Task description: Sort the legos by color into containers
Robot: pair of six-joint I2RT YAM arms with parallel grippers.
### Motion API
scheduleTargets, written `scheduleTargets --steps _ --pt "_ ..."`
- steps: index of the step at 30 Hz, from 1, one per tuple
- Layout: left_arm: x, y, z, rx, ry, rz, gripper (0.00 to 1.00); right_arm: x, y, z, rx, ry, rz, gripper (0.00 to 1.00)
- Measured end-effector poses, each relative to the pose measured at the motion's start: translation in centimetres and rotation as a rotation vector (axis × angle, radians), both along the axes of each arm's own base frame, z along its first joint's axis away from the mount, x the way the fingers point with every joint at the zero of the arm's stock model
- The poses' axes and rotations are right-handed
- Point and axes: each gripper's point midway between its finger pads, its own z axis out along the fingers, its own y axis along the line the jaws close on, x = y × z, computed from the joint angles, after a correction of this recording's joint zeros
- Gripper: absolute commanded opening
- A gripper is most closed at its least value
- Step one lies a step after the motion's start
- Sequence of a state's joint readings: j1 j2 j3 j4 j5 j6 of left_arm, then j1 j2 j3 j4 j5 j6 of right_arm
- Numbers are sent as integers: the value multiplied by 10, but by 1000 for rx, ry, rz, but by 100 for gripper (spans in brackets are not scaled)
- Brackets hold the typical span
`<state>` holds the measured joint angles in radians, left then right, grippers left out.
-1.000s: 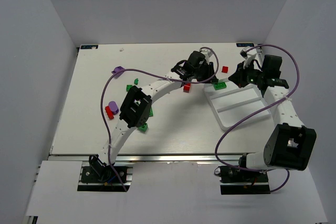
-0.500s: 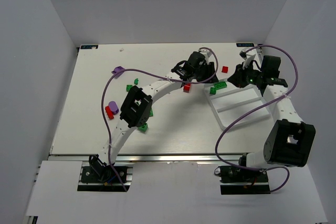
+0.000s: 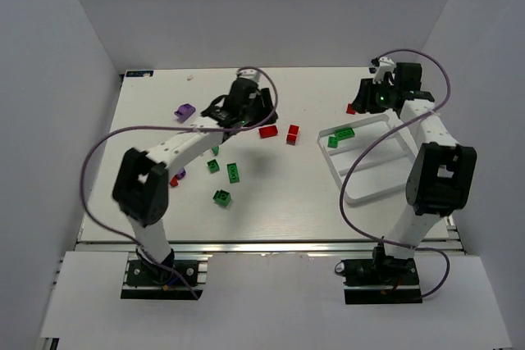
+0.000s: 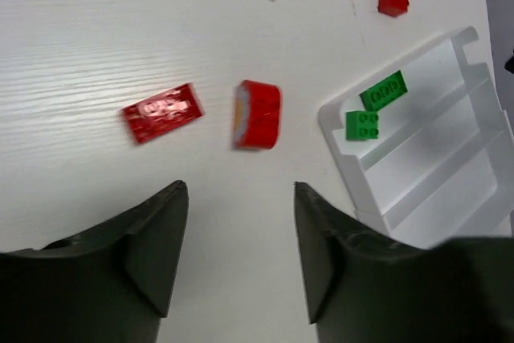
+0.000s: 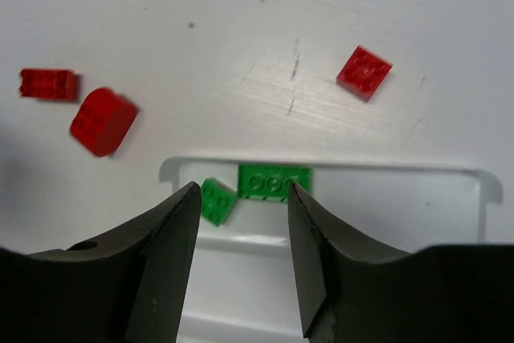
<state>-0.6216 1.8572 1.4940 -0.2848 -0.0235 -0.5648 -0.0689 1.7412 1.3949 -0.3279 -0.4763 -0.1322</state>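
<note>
- We work on a white table (image 3: pixel 287 219) boxed in by plain grey walls. The white tray (image 3: pixel 369 184) lies on its right half.
- Our left pincer (image 4: pixel 233 255) hangs over bare table, its jaws apart with nothing between them.
- Just ahead of it lie a flat red brick (image 4: pixel 163 112) and a rounded red brick (image 4: pixel 258 114), both loose.
- Our right pincer (image 5: pixel 239 247) hovers over the tray's far end, its jaws likewise apart and empty.
- Below it, two green bricks (image 5: pixel 275 181) rest side by side in the farthest compartment, at its left end. They are the only sorted pieces we can see.
- The other two compartments show no bricks, though the right arm covers part of them in the top view.
- Just beyond the tray's far wall sits a small red brick (image 5: pixel 365 72), also on the table.
- Farther left, about four loose greens (image 3: pixel 221 197) are scattered near the left arm.
- A purple brick (image 3: pixel 184 110) lies towards the far left. A second purple (image 3: pixel 179 174) and a fourth red (image 3: pixel 173 179) peek out beside the left arm, partly hidden.
- We judge the task barely begun. Green has its compartment started, while red and purple have none yet.
- Roughly ten pieces remain on the table, with the three reds near the tray the closest picks.
</note>
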Motion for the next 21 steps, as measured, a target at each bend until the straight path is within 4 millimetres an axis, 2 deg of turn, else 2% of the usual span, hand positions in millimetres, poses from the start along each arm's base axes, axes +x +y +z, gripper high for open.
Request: scheduleTargets --steps 3,6,9,14,17,21 --pt "-16 48 38 -5 -80 103 77 28 1 -7 -32 44 -78 71" --pt "-39 72 64 -32 -145 152 79 53 0 -18 -71 78 -156 85" --pt "-57 90 70 -44 -167 197 79 70 -1 -37 -122 113 -214 83" --pt "-76 117 51 -19 -145 270 80 96 -10 -66 -182 146 -310 78" --pt "-85 128 47 -12 -141 301 80 105 -19 -82 -213 164 -356 76" --pt "-89 136 54 -29 -158 331 80 115 -25 -98 -253 170 -392 70"
